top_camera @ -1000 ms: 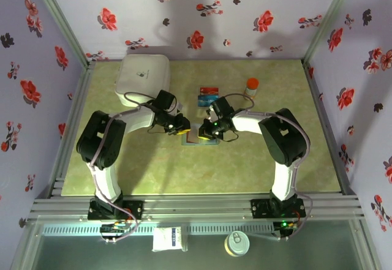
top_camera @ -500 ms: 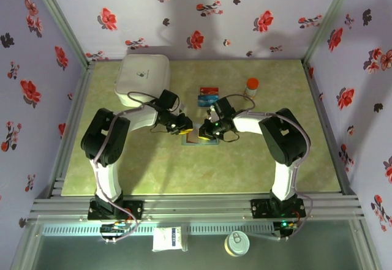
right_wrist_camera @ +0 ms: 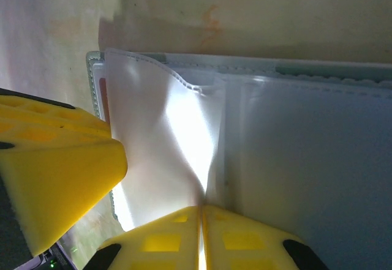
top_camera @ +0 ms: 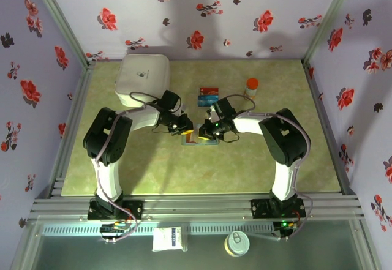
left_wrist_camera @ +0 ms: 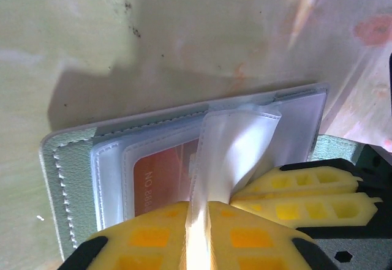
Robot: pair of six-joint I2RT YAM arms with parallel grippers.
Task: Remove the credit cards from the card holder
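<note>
The card holder (top_camera: 197, 139) lies open mid-table, its grey-green panel (left_wrist_camera: 66, 178) carrying clear plastic sleeves. An orange-red credit card (left_wrist_camera: 162, 178) sits inside one sleeve, and a sliver of it (right_wrist_camera: 103, 97) shows in the right wrist view. My left gripper (left_wrist_camera: 199, 221) is shut on a raised clear sleeve (left_wrist_camera: 236, 153). From the other side, my right gripper (right_wrist_camera: 201, 213) is pinched shut on a clear sleeve (right_wrist_camera: 177, 135) too. Both grippers (top_camera: 184, 129) (top_camera: 206, 130) meet over the holder. A red card (top_camera: 209, 90) and a blue card (top_camera: 204, 100) lie on the table behind it.
A big white rounded box (top_camera: 143, 74) stands at the back left. A small orange-capped bottle (top_camera: 252, 86) stands at the back right. The two arms crowd the table's middle, with a metal rail (top_camera: 196, 206) along the near edge.
My left gripper has shifted slightly right onto the holder and its jaws have closed on the sleeve. The right gripper has stayed put.
</note>
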